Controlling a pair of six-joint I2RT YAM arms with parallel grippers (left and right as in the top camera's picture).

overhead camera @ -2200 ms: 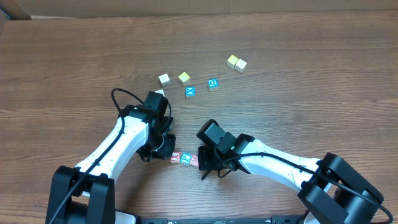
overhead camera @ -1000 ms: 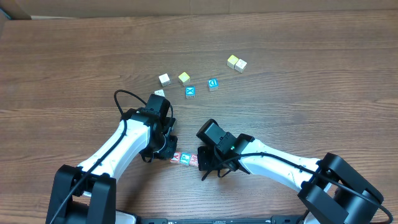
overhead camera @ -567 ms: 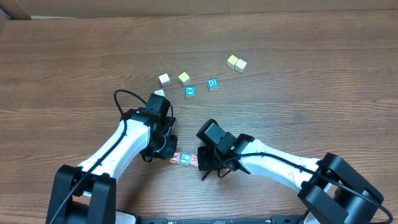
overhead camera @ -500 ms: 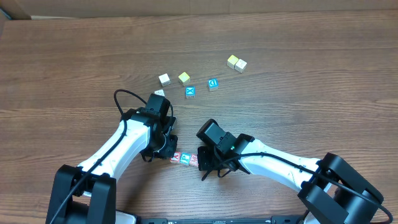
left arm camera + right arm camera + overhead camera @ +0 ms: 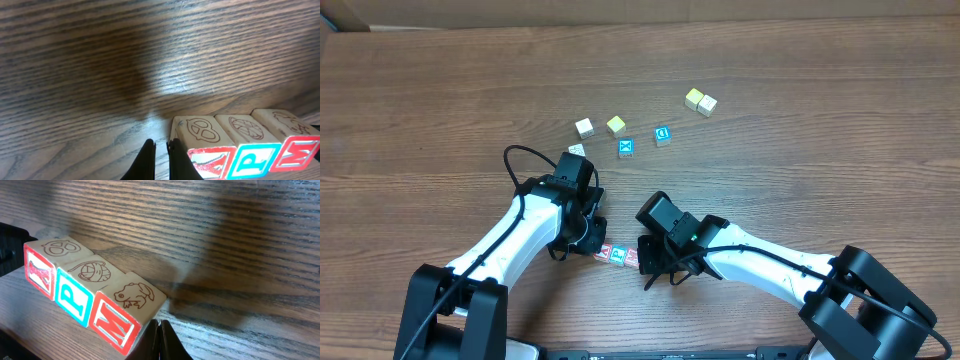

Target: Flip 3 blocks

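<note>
Three blocks (image 5: 92, 272) touching in a row, left claw (image 5: 160, 148) and right claw (image 5: 158, 326) both closed, empty.

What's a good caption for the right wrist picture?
Shut right gripper beside the M block, end of a row with the P block and Y block.

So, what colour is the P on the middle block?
Blue, on the middle block; clearest in the right wrist view.
</note>
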